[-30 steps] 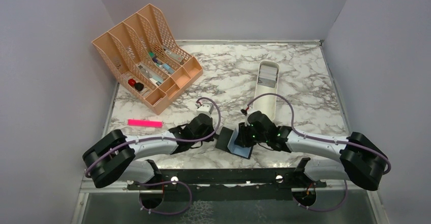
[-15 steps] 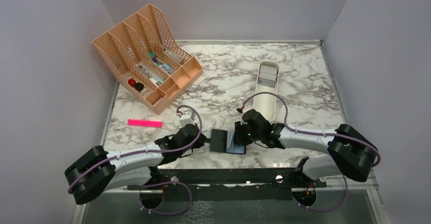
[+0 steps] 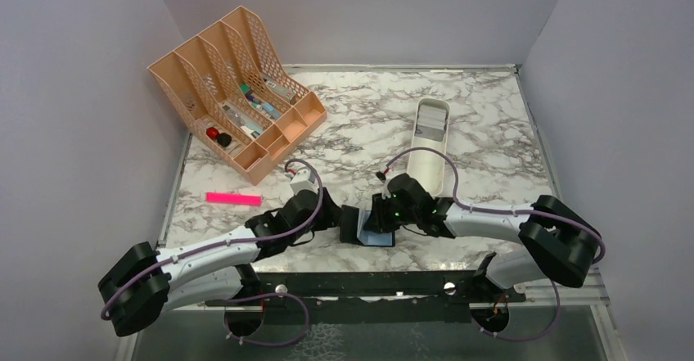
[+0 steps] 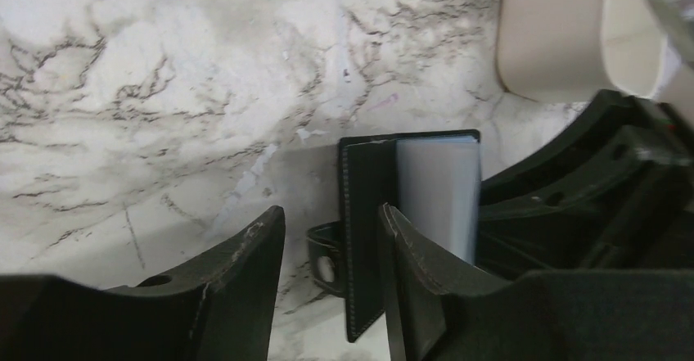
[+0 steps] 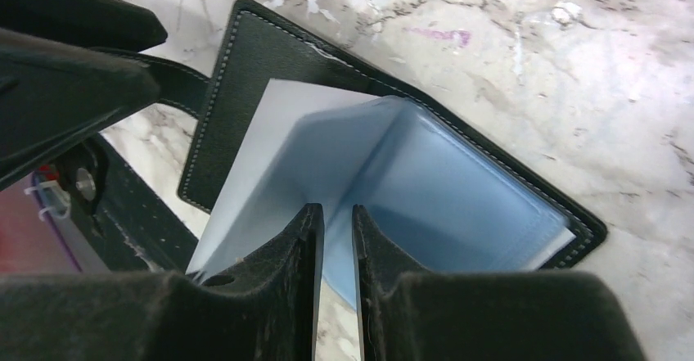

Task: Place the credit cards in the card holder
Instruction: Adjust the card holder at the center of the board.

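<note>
The card holder (image 3: 361,227) is a black leather folder with pale blue sleeves, lying open near the table's front edge. My left gripper (image 3: 341,218) is open, its jaws astride the raised black cover (image 4: 368,214). My right gripper (image 3: 381,217) is over the blue sleeves (image 5: 458,189), with its fingers (image 5: 303,238) almost together and nothing visible between them. The credit cards (image 3: 431,119) are a grey-white stack at the far end of a white oblong tray (image 3: 414,160), beyond the right gripper.
A peach desk organizer (image 3: 237,83) with small items stands at the back left. A pink marker (image 3: 233,199) lies left of the left arm. The tray's cream wall (image 4: 548,42) is close behind the holder. Grey walls enclose the table.
The right gripper and the card holder shifted left. The left gripper pulled back, then came forward to straddle the holder's black cover, which now stands up.
</note>
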Controlling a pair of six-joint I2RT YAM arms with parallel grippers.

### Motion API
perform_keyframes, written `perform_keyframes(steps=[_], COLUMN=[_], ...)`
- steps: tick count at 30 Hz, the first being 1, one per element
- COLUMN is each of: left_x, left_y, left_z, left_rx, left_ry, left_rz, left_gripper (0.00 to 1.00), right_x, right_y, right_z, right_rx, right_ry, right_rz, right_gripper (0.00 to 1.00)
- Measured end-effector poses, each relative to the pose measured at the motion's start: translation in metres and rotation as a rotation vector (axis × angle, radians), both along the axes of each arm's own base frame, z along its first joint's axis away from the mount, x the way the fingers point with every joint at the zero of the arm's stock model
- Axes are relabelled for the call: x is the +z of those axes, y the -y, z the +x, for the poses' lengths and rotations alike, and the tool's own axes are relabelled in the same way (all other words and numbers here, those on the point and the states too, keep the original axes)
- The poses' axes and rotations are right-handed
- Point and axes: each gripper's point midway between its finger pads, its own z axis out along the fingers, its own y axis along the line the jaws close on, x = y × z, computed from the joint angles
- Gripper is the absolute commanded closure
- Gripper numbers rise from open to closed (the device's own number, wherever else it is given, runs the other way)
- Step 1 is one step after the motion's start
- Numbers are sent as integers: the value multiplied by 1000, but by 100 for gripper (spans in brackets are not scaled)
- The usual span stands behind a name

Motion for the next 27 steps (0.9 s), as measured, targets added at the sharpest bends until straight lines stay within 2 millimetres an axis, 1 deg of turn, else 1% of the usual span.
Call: perform_keyframes(steps=[3, 6, 8, 12, 14, 20, 27], left_x=[21, 32, 36, 37, 37, 44, 67], left_y=[7, 13, 16, 23, 28, 47, 64], left_z=[1, -2, -5, -12, -17, -27, -31], left_rx=[-26, -59, -84, -143, -179, -286, -360], left_ry=[22, 25, 22, 6, -3, -10, 36], left_rz=[-31, -50, -59, -71, -81, -143, -239], left_gripper=[50, 52, 58, 74, 78, 79, 77], right_x=[1, 0, -3, -9, -8, -6, -8], right_y=[-7, -13, -15, -16, -18, -20, -22], right_z=[-3, -5, -6, -6, -5, -2, 0], right_rx=[15, 28, 26, 16, 13, 9, 3], right_ry=[-20, -42, -56, -78, -79, -79, -89], right_rz=[31, 58, 61, 52, 54, 51, 36], right_gripper=[76, 76, 76, 76, 76, 76, 76])
